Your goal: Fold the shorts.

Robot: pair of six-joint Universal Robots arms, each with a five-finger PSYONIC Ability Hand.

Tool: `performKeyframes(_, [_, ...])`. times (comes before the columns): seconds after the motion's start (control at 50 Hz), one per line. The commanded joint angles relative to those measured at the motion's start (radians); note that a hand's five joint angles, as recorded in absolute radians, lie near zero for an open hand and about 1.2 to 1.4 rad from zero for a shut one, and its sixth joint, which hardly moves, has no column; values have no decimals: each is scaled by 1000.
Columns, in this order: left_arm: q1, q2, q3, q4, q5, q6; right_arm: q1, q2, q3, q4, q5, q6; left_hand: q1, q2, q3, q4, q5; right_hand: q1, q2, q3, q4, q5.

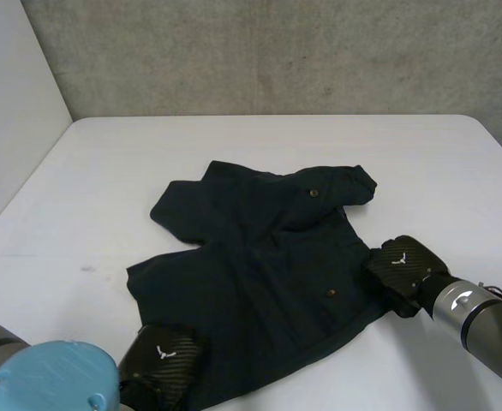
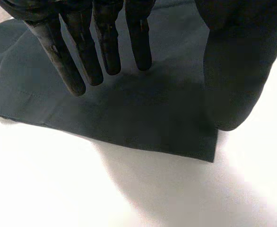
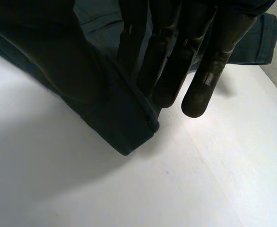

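Left hand [image 1: 164,364] spread above near corner of soft, floppy shorts [image 1: 259,257]; right hand [image 1: 405,264] spread at side corner. Pinch corners.

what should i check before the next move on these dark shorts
1. Dark navy cloth shorts spread flat on the white table: not ok, the far end is bunched.
2. Left hand over the near corner: ok.
3. Left hand's grip: not ok, its fingers are straight and pinch nothing.
4. Right hand at the edge nearest its arm: ok.
5. Right hand's grip: cannot tell.
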State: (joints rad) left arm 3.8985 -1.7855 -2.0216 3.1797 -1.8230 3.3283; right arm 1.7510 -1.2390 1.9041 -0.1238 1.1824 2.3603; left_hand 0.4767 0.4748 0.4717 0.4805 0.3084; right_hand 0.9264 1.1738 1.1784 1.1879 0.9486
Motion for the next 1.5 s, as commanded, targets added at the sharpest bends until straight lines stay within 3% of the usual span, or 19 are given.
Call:
performKeyframes(0.02, [-11, -66, 12, 60, -42, 0, 8, -7, -5, 3, 0, 92, 98, 100, 103, 94, 92, 470, 222, 218, 208, 273])
performKeyframes(0.1, [-11, -83, 17, 104, -56, 8, 10, -14, -5, 3, -1, 120, 370, 372, 375, 366, 364, 470, 222, 218, 208, 273])
performKeyframes(0.18, [-11, -87, 20, 146, -64, 17, 8, -43, -8, 3, 2, 148, 918, 920, 923, 915, 912, 470, 222, 218, 208, 273])
performKeyframes(0.26, [-7, -60, 46, 143, -74, 26, 5, -92, -33, 19, 19, 162, 920, 921, 925, 916, 913, 470, 222, 218, 208, 273])
performKeyframes(0.4, [13, 217, 150, 75, -84, 117, 2, -249, -124, 165, 16, 165, 920, 921, 925, 916, 913, 470, 222, 218, 208, 273])
performKeyframes(0.48, [47, 339, 245, 40, -76, 197, -2, -347, -267, 306, 16, 172, 920, 921, 925, 916, 913, 470, 222, 218, 208, 273])
performKeyframes(0.58, [62, 434, 424, 14, -79, 244, 7, -439, -533, 389, 25, 284, 920, 921, 925, 916, 913, 470, 222, 218, 208, 273])
performKeyframes(0.7, [64, 457, 667, -72, -81, 244, -5, -447, -811, 466, 25, 419, 920, 921, 925, 916, 913, 470, 222, 218, 208, 273])
performKeyframes(0.82, [76, 423, 785, -92, -81, 241, 5, -375, -922, 484, 36, 433, 920, 921, 925, 916, 913, 470, 222, 218, 208, 273])
performKeyframes(0.98, [113, 210, 840, -92, -59, 241, 88, -153, -956, 486, 103, 404, 920, 921, 925, 916, 913, 470, 222, 218, 208, 273])
performKeyframes(1.06, [194, 42, 868, -89, -16, 237, 120, -42, -956, 480, 150, 355, 920, 921, 925, 916, 913, 470, 222, 218, 208, 273])
performKeyframes(1.2, [260, -241, 994, -87, 7, 211, 148, 177, -996, 416, 226, 312, 920, 921, 925, 916, 913, 470, 222, 218, 208, 273])
performKeyframes(1.26, [271, -397, 1133, -84, 8, 208, 177, 265, -1042, 359, 264, 310, 920, 921, 925, 916, 913, 470, 222, 218, 208, 273])
performKeyframes(1.36, [329, -621, 1434, -61, 7, 214, 199, 449, -1203, 183, 397, 287, 920, 921, 925, 916, 913, 470, 222, 218, 208, 273])
performKeyframes(1.48, [352, -880, 1839, 15, 54, 218, 220, 588, -1300, -40, 414, 260, 920, 921, 925, 916, 913, 470, 222, 218, 208, 273])
performKeyframes(1.5, [351, -902, 1877, 23, 71, 217, 220, 604, -1309, -63, 411, 255, 821, 823, 826, 817, 815, 470, 222, 218, 208, 273])
